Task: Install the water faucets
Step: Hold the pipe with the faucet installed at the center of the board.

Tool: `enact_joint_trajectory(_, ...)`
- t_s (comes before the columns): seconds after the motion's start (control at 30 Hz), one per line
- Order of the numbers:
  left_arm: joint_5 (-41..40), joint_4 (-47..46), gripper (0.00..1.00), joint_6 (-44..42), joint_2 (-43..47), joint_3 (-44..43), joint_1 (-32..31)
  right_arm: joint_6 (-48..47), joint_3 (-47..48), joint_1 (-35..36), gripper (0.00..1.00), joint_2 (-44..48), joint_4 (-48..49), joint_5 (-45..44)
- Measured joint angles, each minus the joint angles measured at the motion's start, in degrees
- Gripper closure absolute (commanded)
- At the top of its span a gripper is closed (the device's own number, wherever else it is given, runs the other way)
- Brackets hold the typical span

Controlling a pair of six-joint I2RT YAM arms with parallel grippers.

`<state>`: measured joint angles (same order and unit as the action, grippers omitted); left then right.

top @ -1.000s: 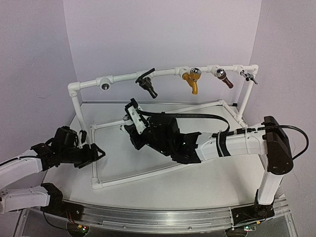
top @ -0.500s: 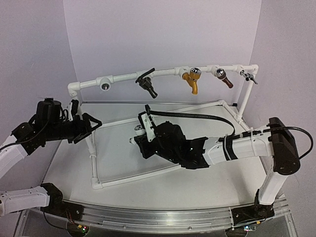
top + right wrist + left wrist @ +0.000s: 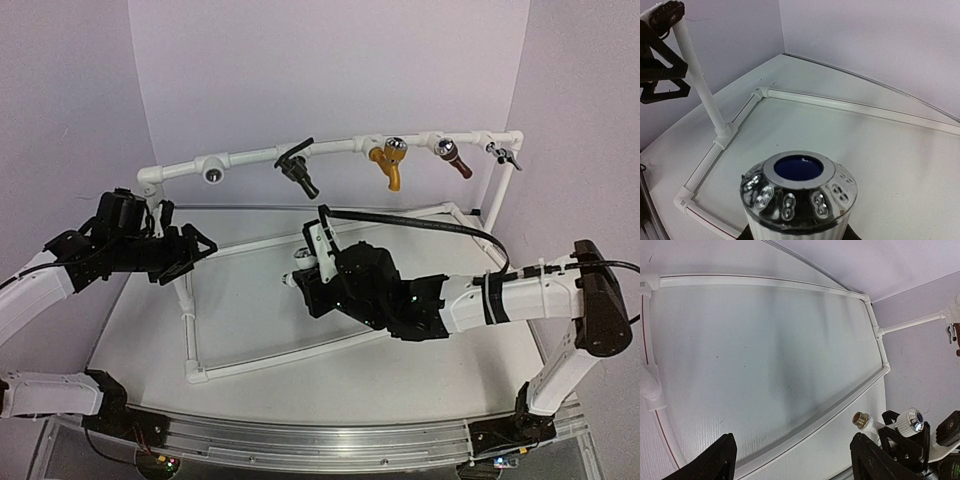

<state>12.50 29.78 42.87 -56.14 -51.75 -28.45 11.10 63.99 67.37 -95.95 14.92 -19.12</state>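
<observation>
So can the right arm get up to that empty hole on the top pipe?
Probably yes. The right gripper, shut on the white faucet, sits below the empty socket with only open air between them. The left gripper hangs open near the post, seemingly beside that path.

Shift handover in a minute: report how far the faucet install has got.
Done: the black faucet sits in the top rail. In hand: the right gripper is shut on the white faucet, off the rail. Left: fit it, probably into the open socket at the rail's left end. The left gripper is open and empty.
</observation>
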Motion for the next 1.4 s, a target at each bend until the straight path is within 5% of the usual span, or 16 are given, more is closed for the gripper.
enact_joint_trajectory(0.23, 0.0, -0.3, 0.19, 0.0, -1.4, 3.6, 0.0, -2.1, -0.6, -0.2, 1.0, 0.8, 0.9, -0.5)
enact_joint_trajectory(0.3, 0.0, -1.1, 0.09, 0.0, -4.9, 4.8, 0.0, -2.4, -0.6, -0.2, 1.0, 0.8, 0.9, -0.3)
enact_joint_trajectory(0.53, -36.7, -14.8, 0.09, -13.5, -6.5, 19.3, -1.1, -3.0, -2.0, -0.2, 1.0, 0.8, 3.0, 0.9)
enact_joint_trajectory(0.67, -43.5, -24.1, 0.09, -16.2, -1.5, 27.3, 0.1, -3.1, -3.9, -0.4, 1.0, 0.8, 4.2, 1.3)
enact_joint_trajectory(0.93, -45.2, -28.5, 0.08, -18.1, 16.7, 30.9, 1.4, -3.1, -5.3, -0.5, 1.0, 0.8, 6.0, 3.3)
enact_joint_trajectory(1.13, -42.5, -32.9, 0.1, -23.1, 12.4, 26.7, 9.8, -4.3, -6.4, -0.5, 1.0, 0.8, 8.9, 5.8)
enact_joint_trajectory(1.4, -38.1, -49.3, 0.09, -34.1, 2.8, 27.5, 10.6, -5.7, -6.8, -0.5, 1.0, 0.8, 11.2, 9.1)
